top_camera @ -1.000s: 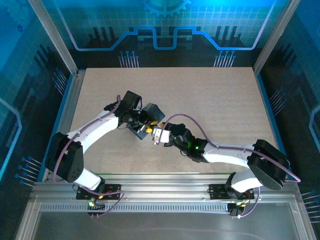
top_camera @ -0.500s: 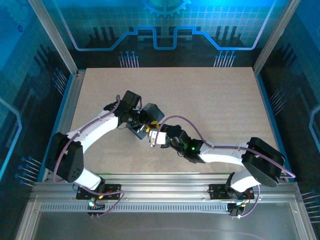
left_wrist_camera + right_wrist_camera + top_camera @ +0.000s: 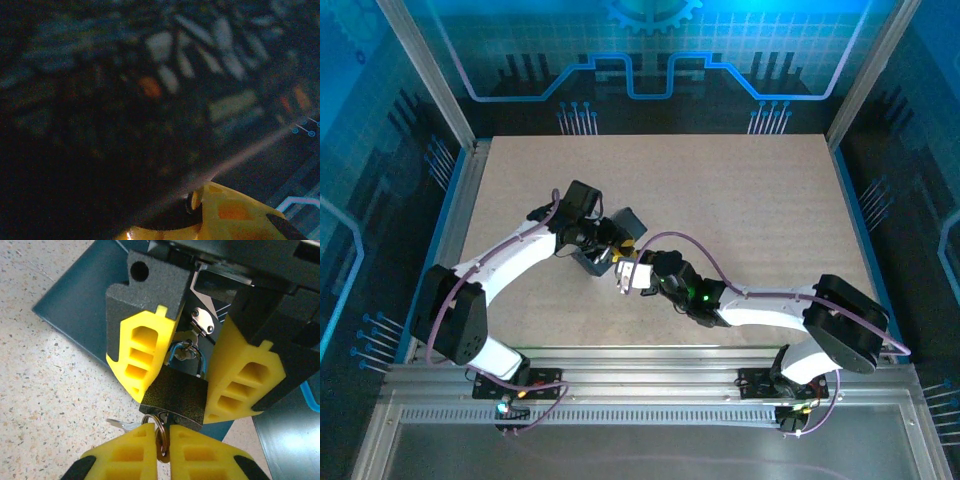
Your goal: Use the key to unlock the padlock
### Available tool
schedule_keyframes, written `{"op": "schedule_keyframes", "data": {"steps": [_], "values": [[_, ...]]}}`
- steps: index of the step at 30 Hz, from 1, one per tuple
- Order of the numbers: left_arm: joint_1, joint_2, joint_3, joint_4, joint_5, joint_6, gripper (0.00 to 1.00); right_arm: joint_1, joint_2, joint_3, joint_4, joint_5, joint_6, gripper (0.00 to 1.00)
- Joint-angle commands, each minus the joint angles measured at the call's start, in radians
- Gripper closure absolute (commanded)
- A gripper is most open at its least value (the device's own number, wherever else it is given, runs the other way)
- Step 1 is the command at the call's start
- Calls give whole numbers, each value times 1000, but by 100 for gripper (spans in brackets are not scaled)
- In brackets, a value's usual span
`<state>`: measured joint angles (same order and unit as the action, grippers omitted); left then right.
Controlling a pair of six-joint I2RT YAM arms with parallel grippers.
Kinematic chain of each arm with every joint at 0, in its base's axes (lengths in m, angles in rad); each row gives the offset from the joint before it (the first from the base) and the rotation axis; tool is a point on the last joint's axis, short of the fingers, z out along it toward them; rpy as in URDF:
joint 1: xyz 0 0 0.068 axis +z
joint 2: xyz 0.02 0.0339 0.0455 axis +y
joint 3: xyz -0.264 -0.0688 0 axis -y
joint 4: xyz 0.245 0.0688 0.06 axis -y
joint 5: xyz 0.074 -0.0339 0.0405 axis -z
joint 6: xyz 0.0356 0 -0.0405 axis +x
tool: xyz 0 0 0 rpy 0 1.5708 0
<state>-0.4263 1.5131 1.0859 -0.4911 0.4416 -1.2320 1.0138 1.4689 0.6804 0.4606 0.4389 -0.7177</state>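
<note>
Over the last second the right tool has slid in a little toward 10 o'clock across the surface and drawn its yellow fingers together. In the right wrist view they are now pinched on the key at 6 o'clock of the padlock, with the key's ring poking up between the pads. The left arm has not moved. The left tool stays clamped on the padlock's dark body, one finger at 10 o'clock and the other at 3 o'clock. The padlock hangs by its thin shackle from the clasp of the blue box at 12 o'clock. From above, the two tools meet just left of the middle of the surface, nose to nose. This reads as the grip on the key being newly made, with the lock braced against it, so a twist of the right wrist looks like the next step. Whether the blade is fully seated in the keyhole cannot be told, because the fingers and the lock's underside hide it. If it is only partly in, turning could slip the key out or bend it.
</note>
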Motion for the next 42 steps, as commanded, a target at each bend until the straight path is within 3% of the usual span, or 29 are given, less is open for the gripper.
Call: {"op": "schedule_keyframes", "data": {"steps": [1, 11, 17, 20, 25, 34, 42], "values": [[4, -15, -4, 14, 38, 0, 100, 8, 14, 20, 44, 29, 88, 94], [10, -14, -2, 6, 16, 17, 100, -4, 7, 36, -29, -56, 374, 94], [22, -17, 2, -17, 3, 42, 100, -110, -69, 11, -159, -325, 638, 73], [26, -18, -1, -18, 4, 44, 100, -182, -107, 15, -179, -489, 784, 69], [25, -19, 0, -14, 3, 39, 100, -259, -86, 57, -171, -637, 1012, 67], [25, -20, 3, -14, 0, 37, 100, -261, -24, 38, -28, -718, 1165, 63], [26, -27, -7, -4, 3, 28, 100, -257, 42, 76, -20, -685, 1211, 64]]}}
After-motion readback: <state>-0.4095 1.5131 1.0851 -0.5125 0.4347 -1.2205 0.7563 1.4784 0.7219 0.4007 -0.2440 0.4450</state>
